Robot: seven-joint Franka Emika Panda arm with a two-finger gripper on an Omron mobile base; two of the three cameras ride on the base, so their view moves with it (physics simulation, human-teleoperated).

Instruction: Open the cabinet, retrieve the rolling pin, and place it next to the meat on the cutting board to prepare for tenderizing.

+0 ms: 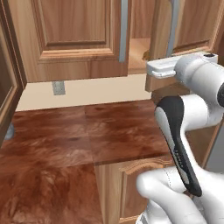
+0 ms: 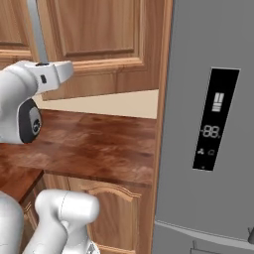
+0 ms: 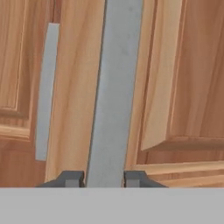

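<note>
Nearest the hand camera, the two dark fingertips point(image 3: 73, 178) of the gripper point(image 3: 103, 179) stand either side of a grey bar handle point(image 3: 114, 87), which runs straight ahead of the tool; we read the jaws as pinched on this handle. The bar belongs to the right door point(image 1: 186, 22) of the cabinet point(image 1: 74, 35), which in the left base view already stands ajar, a gap showing between it and the left door beyond the tool. Through that gap, behind the gripped handle, a small tan shape point(image 1: 145, 55) lies on the shelf; we cannot tell whether it is the rolling pin. To do this step well, we judge that the pull should follow the door's hinge arc, wrist turning with the swing so the bar does not slip. The arm point(image 1: 183, 127) rises bent at the elbow, forearm reaching up, hand level toward the door above the wooden counter point(image 1: 87, 131).
</note>
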